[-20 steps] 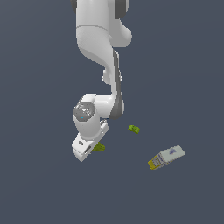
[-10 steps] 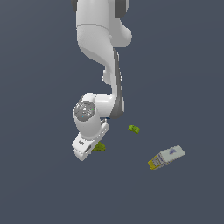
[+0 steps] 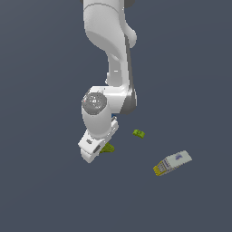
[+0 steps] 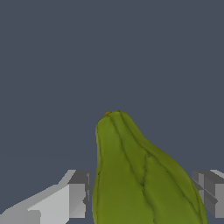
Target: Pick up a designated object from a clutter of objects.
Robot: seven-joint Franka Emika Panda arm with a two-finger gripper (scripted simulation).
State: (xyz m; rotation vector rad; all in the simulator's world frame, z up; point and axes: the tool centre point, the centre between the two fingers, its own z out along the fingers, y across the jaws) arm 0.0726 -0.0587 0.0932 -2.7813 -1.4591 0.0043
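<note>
plain dark grey worktop [image 3: 41, 190], no markings. arm bent low over it, gripper [image 3: 100, 147] down at the yellow-green blob [image 3: 108, 147], which shows only as a sliver at the gripper's 3 o'clock edge in the exterior view. wrist view: blob [image 4: 140, 179] sits between the two fingers [image 4: 78, 194], jaws spread wide, a gap visible only on the left side, no contact. tiny green block [image 3: 139, 133] lies at 2 o'clock from the blob, white-and-yellow box [image 3: 172, 163] at 4 o'clock, both apart. blue ball not seen. judged step: grasp alignment done, closing pending. next move calls for squeezing squarely on the lumpy body, then lifting.
</note>
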